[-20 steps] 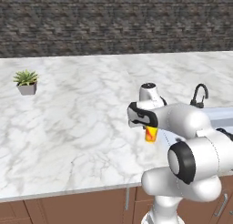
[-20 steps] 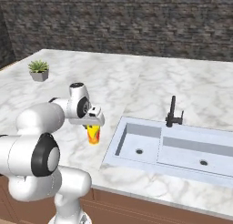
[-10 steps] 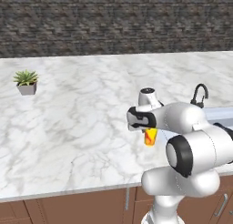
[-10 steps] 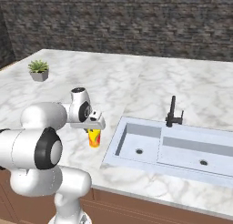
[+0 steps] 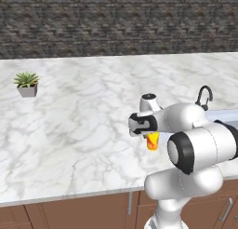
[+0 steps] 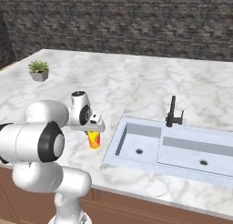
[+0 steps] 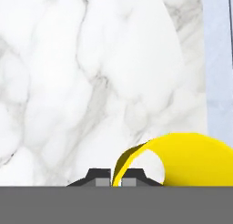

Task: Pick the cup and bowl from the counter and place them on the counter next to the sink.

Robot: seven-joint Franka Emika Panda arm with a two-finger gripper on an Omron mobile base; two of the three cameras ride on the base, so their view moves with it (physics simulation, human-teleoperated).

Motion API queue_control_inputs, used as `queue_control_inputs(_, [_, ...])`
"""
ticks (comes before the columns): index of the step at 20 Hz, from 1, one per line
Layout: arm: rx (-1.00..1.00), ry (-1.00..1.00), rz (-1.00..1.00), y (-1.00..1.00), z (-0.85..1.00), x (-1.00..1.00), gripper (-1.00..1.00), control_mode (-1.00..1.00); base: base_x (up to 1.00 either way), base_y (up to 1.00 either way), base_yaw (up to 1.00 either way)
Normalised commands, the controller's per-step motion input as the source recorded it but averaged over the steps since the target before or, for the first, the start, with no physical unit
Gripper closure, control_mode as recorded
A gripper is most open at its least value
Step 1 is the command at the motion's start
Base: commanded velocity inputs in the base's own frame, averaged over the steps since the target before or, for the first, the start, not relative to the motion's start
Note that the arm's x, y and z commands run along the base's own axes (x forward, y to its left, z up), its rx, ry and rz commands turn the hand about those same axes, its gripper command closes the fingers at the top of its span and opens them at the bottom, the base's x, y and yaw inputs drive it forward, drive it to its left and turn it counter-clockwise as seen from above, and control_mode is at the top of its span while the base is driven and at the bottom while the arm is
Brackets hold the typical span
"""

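Here, the gripper (image 7: 116, 181) is seen clamped narrowly on the rim of the cup (image 6: 93, 140), one finger inside the wall and one outside, as the hand view shows. The cup is held upright under the hand, near the front edge of the worktop (image 5: 83, 130), just beside the left end of the sink (image 6: 150, 148); whether its base touches the marble cannot be told. Behind the sink, a dark tap (image 6: 172, 113) is seen. Farther back, toward the far left corner, a potted plant (image 5: 26, 84) is set, well apart from the cup.
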Motion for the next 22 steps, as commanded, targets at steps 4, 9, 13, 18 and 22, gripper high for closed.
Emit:
queue_control_inputs(4, [0.00, 0.00, 0.00, 0.00, -0.30, 0.00, 1.00, -1.00, 0.00, 0.00, 0.00])
queue_control_inputs(9, [0.00, 0.00, 0.00, 0.00, 0.00, 0.00, 1.00, -1.00, 0.00, 0.00, 0.00])
queue_control_inputs(13, [0.00, 0.00, 0.00, 0.00, 0.00, 0.00, 1.00, -1.00, 0.00, 0.00, 0.00])
queue_control_inputs(18, [0.00, 0.00, 0.00, 0.00, 0.00, 0.00, -1.00, -1.00, 0.00, 0.00, 0.00])
queue_control_inputs(22, [0.00, -0.01, 0.00, 0.00, 0.00, 0.00, -1.00, -1.00, 0.00, 0.00, 0.00])
